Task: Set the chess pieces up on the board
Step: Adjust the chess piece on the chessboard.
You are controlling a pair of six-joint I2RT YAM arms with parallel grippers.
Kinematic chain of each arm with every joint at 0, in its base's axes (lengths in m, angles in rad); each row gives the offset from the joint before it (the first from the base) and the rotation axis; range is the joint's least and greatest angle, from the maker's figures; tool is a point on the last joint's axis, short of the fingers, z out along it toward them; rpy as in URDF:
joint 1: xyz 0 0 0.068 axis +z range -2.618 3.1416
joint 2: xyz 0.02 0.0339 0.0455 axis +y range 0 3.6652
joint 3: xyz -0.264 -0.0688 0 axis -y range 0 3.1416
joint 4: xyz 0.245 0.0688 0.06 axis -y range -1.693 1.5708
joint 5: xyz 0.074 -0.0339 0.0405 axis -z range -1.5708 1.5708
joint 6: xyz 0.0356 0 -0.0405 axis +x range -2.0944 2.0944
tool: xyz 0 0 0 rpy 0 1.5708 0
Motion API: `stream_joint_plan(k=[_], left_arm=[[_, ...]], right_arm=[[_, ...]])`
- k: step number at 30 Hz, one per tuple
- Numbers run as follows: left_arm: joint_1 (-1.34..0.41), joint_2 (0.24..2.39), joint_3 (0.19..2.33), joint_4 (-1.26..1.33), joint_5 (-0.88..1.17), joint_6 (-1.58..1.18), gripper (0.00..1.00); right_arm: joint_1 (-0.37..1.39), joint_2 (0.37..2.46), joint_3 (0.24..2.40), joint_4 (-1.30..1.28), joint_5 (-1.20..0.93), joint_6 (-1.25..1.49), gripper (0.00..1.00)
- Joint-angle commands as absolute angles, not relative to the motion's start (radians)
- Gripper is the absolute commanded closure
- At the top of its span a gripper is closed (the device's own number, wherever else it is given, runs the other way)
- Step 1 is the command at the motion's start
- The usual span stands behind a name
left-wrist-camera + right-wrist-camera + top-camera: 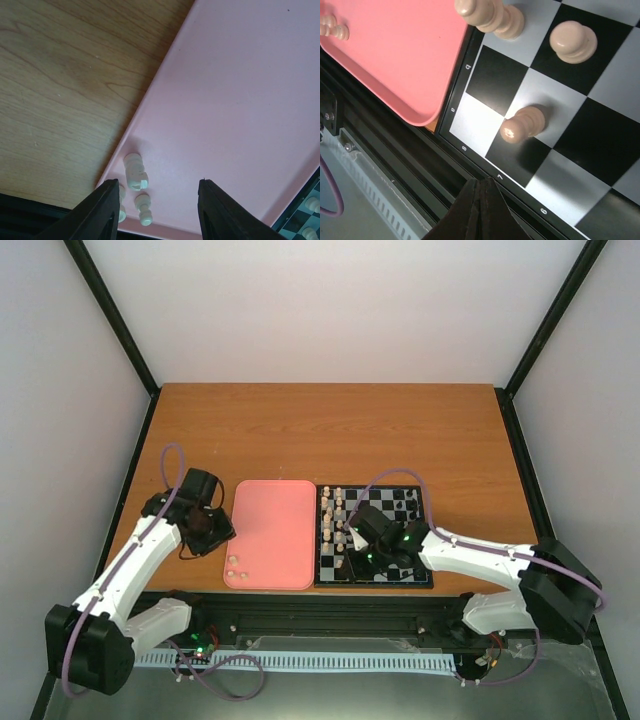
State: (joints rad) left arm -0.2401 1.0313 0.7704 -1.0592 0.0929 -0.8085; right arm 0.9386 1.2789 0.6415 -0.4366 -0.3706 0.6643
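Note:
The chequered board [392,574] lies right of the pink tray [270,510]. Several cream-white pieces [335,515] stand on its left columns. Three more lie on the tray's near-left corner [236,566]. In the left wrist view my left gripper [157,202] is open and empty above the tray [240,100], with a larger piece [135,171] and two small pieces [143,208] by its left finger. My right gripper [482,207] is shut and empty over the board's near-left border [530,197], just short of a standing pawn [522,125].
Small black figures [405,505] stand at the board's far right. The wooden table [330,430] stretches behind the tray and board. The black rail [320,615] runs along the near edge. Two pieces [332,27] show on the tray in the right wrist view.

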Motion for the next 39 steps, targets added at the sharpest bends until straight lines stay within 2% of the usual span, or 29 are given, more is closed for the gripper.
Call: stream_joint_plan(k=[1, 28, 39], left_arm=[[-0.233, 0.999, 0.771, -1.087, 0.077, -0.806, 0.54], [-0.233, 0.954, 0.759, -1.092, 0.092, -0.796, 0.55], [-0.232, 0.941, 0.751, -1.094, 0.102, -0.795, 0.54]], right_arm=[[0.962, 1.295, 0.633, -0.362, -0.354, 0.703, 0.97], [0.966, 1.378, 0.712, -0.395, -0.192, 0.729, 0.97], [0.977, 1.336, 0.734, -0.486, -0.220, 0.711, 0.97]])
